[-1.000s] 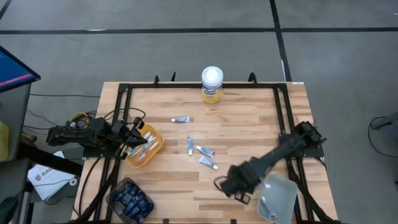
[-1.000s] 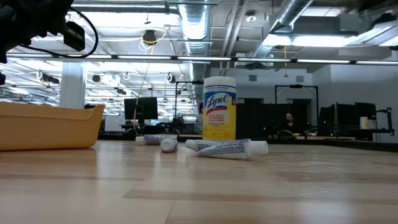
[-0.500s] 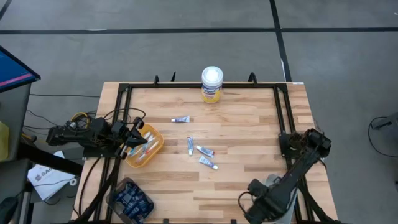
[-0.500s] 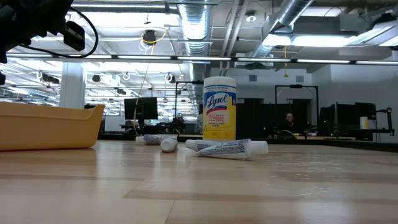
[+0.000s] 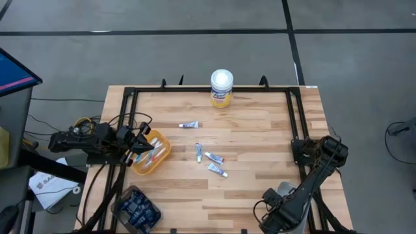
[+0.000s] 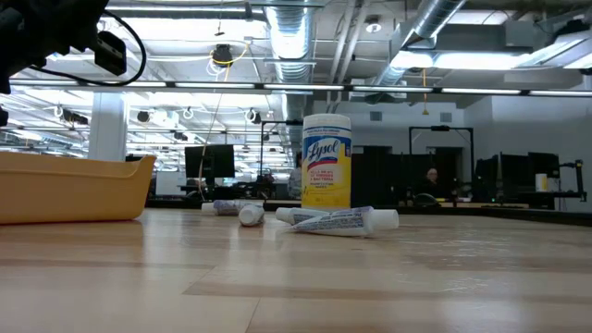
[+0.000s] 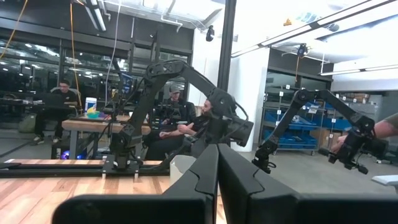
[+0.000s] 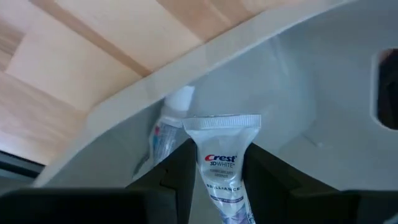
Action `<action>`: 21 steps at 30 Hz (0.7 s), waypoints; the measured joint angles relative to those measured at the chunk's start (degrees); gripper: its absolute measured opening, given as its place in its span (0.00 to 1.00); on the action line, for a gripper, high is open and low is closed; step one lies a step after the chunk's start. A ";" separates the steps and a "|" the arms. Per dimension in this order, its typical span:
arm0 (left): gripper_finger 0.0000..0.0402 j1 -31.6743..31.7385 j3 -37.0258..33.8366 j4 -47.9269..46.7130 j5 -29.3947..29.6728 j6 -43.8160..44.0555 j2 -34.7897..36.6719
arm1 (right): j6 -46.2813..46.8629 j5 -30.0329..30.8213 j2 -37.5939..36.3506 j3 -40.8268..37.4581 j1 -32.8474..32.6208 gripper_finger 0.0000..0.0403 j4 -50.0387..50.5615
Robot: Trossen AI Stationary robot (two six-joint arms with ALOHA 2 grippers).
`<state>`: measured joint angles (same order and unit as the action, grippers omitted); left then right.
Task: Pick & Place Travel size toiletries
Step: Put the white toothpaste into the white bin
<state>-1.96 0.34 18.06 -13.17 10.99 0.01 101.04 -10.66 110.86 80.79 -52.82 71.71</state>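
One small white Crest tube (image 8: 221,171) sat pinched in the right tool (image 8: 214,168) over the grey bin (image 8: 311,93); released carelessly, it might bounce out.

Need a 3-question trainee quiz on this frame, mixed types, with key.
1. True or false: the right gripper holds a white tube over the grey bin.
2. How many tubes lie loose on the table in the high view? A) two B) four C) six
3. Fill in: the left gripper is shut and sits by the ___ tray.

Key: 1 true. 2 B: one alone, three clustered mid-table. 3 orange.
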 joint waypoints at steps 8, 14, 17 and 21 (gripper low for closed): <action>0.00 0.00 0.00 0.02 0.00 0.00 0.00 | 1.64 0.00 0.04 -3.28 -0.50 0.28 -8.05; 0.00 0.00 0.00 0.02 0.00 0.01 0.00 | 1.01 0.00 0.04 -3.30 -0.46 0.31 -7.55; 0.00 0.00 0.00 0.02 0.00 0.01 0.00 | 1.00 0.00 0.03 -3.28 -0.41 0.38 -7.51; 0.00 0.00 0.00 0.02 0.00 0.01 0.00 | 0.98 -0.01 -0.27 -3.30 -0.31 0.49 -7.50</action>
<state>-1.96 0.34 18.09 -13.17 11.00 0.01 102.02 -10.67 110.59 77.49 -53.12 64.21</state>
